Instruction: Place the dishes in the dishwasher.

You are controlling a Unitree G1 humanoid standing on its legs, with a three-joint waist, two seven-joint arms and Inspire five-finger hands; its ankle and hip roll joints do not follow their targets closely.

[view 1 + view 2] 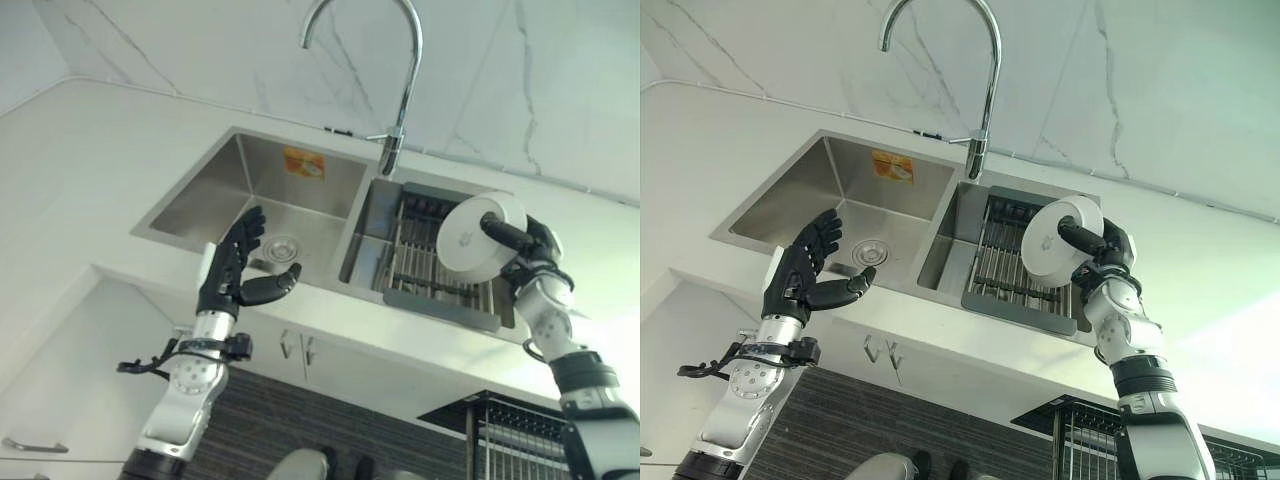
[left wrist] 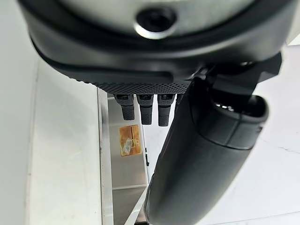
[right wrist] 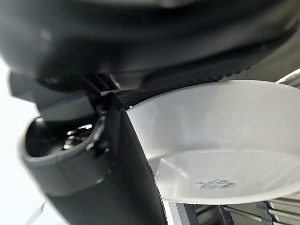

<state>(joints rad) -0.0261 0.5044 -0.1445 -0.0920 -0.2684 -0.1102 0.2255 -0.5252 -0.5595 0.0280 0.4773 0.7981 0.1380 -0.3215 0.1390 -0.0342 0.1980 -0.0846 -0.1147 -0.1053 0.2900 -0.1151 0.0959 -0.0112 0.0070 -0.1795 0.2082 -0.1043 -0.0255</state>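
A white bowl (image 1: 478, 236) is gripped by the right hand (image 1: 530, 243) above the sink rack (image 1: 425, 268); the left hand (image 1: 238, 268) is spread wide, empty.

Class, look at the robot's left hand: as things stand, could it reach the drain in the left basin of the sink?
Probably yes. The left hand is open and holds nothing, poised over the left basin near the drain, with nothing between them. The right hand holds the plate.

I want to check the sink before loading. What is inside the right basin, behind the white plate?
A dark drying rack of metal bars lies in the right basin. The white plate, pinched by the right robot hand, covers the rack's far right part.
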